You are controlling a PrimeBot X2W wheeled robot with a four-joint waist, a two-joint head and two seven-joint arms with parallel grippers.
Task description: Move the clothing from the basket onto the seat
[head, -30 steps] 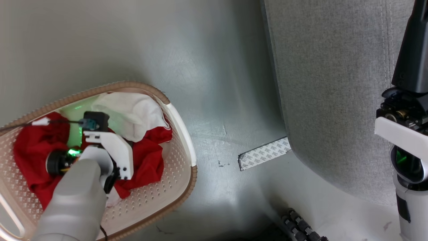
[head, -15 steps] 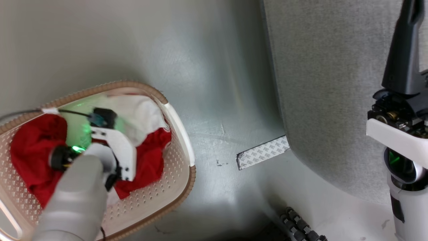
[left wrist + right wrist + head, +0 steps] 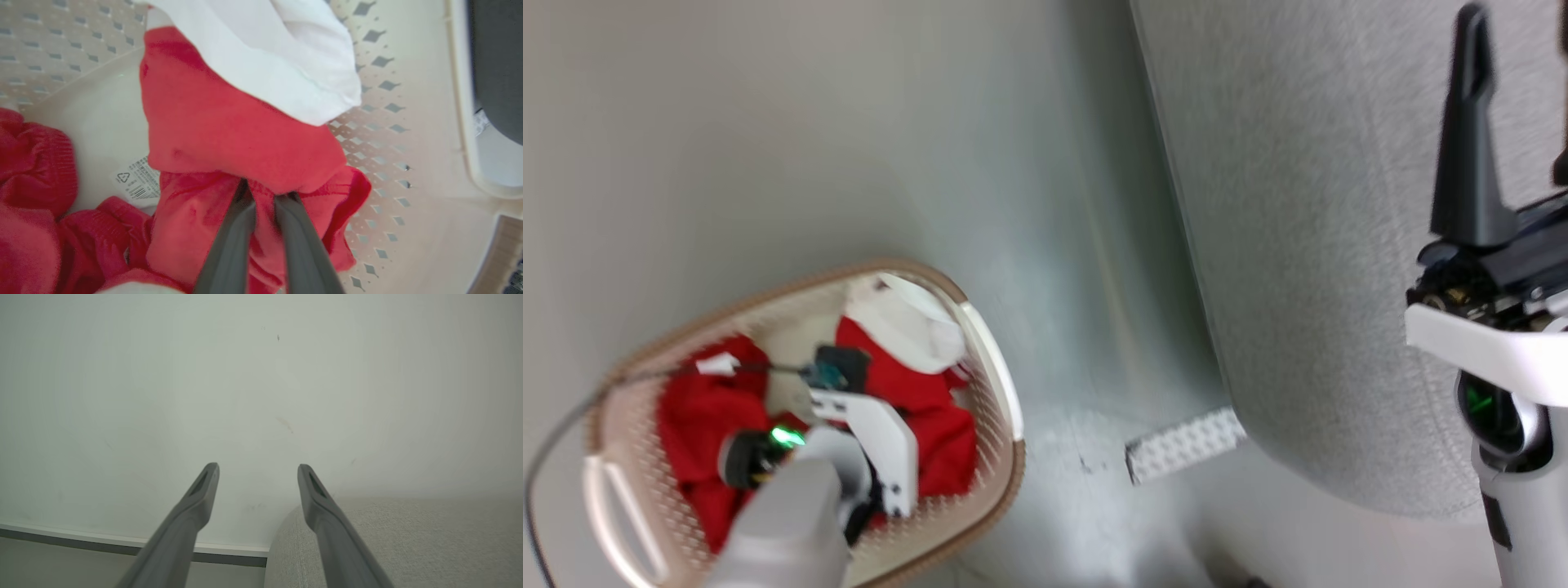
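Left jaws pinch nearly shut on a bunched fold of the red garment (image 3: 229, 130), in the basket (image 3: 990, 371) at eight o'clock. Soft, light, floppy: it should trail, maybe dragging the white cloth (image 3: 265, 53). Right jaws gape empty by the seat (image 3: 1298, 245) at two o'clock.

Red+white clothing (image 3: 943, 441) in basket (image 3: 990, 359), nr grey seat (image 3: 1298, 286)

Likely a home living room: a large light grey fabric sofa (image 3: 1298, 245) by the right tool (image 3: 258, 469); an oval cream perforated plastic laundry basket (image 3: 999, 392) around the left tool (image 3: 263, 192), holding a crumpled red garment (image 3: 229, 130).
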